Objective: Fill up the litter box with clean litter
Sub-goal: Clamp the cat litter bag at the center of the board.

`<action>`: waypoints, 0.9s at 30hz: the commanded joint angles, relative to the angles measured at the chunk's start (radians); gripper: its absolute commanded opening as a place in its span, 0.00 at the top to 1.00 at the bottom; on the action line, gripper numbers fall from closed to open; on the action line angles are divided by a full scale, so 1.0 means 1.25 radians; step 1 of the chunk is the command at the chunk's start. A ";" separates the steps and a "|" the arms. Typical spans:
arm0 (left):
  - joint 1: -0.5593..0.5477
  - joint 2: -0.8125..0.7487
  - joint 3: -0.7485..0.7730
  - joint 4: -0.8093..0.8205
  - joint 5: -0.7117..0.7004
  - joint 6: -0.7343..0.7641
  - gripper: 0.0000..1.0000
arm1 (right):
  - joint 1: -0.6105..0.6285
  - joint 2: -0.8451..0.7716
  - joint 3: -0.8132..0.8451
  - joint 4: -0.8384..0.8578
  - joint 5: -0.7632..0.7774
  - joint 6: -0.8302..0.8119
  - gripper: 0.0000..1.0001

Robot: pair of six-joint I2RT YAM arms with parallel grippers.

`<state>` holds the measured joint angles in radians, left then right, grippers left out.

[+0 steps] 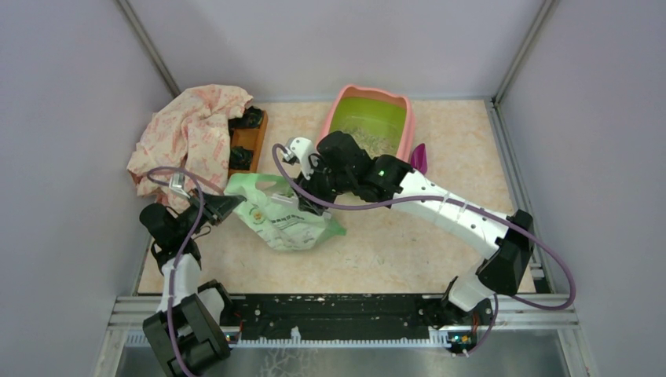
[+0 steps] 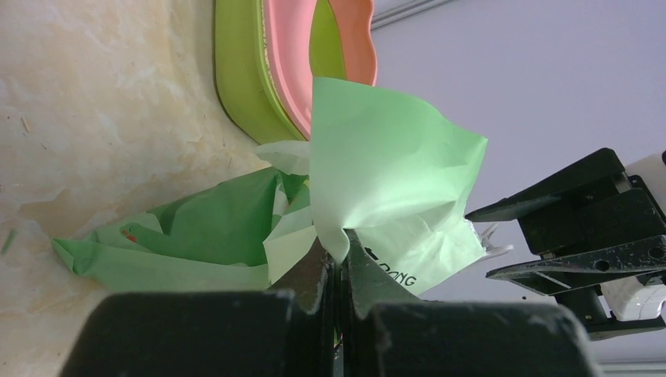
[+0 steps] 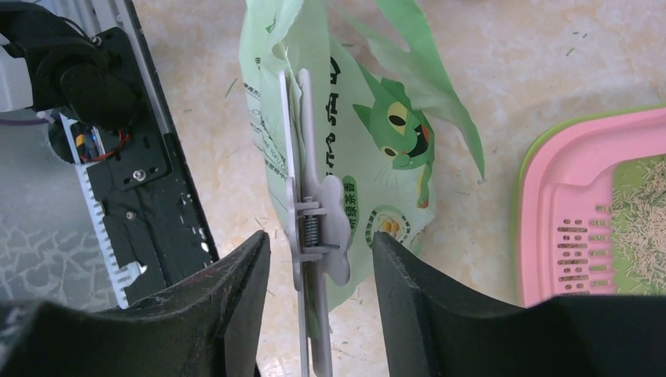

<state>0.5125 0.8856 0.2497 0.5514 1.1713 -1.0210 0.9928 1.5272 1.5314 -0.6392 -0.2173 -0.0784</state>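
The litter box (image 1: 339,106), pink-rimmed with a lime inside, stands at the back centre and holds a thin scatter of clean litter (image 1: 377,140). It also shows in the right wrist view (image 3: 561,204) with the litter (image 3: 640,212). A light green printed bag (image 1: 287,220) lies in front of it. My left gripper (image 1: 224,206) is shut on a fold of the bag's edge (image 2: 385,157), as the left wrist view (image 2: 339,255) shows. My right gripper (image 3: 318,251) is open, its fingers either side of a grey spring clip (image 3: 314,228) clamped on the bag (image 3: 377,133), not touching it.
A magenta scoop (image 1: 418,159) lies right of the box. A pink patterned cloth (image 1: 192,129) and a wooden tray (image 1: 247,141) with black items sit at the back left. Grey walls close in three sides. The black rail (image 1: 338,310) runs along the near edge.
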 commanded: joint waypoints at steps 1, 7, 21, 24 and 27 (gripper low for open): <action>0.014 -0.011 -0.007 0.048 -0.016 -0.002 0.98 | -0.006 -0.005 0.036 0.013 -0.020 -0.012 0.49; 0.014 -0.016 -0.011 0.056 -0.015 -0.007 0.98 | -0.024 0.001 0.061 0.010 -0.039 -0.016 0.49; 0.018 -0.025 -0.028 0.041 -0.025 -0.006 0.98 | -0.027 0.040 0.101 -0.010 -0.070 -0.026 0.49; 0.030 -0.028 -0.037 0.037 -0.029 -0.013 0.98 | -0.028 0.039 0.098 -0.015 -0.074 -0.028 0.49; 0.044 -0.032 -0.048 0.035 -0.030 -0.018 0.97 | -0.028 0.038 0.096 -0.016 -0.074 -0.028 0.49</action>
<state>0.5343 0.8589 0.2142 0.5774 1.1679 -1.0454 0.9634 1.5845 1.6051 -0.6807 -0.2905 -0.1013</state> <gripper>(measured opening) 0.028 0.512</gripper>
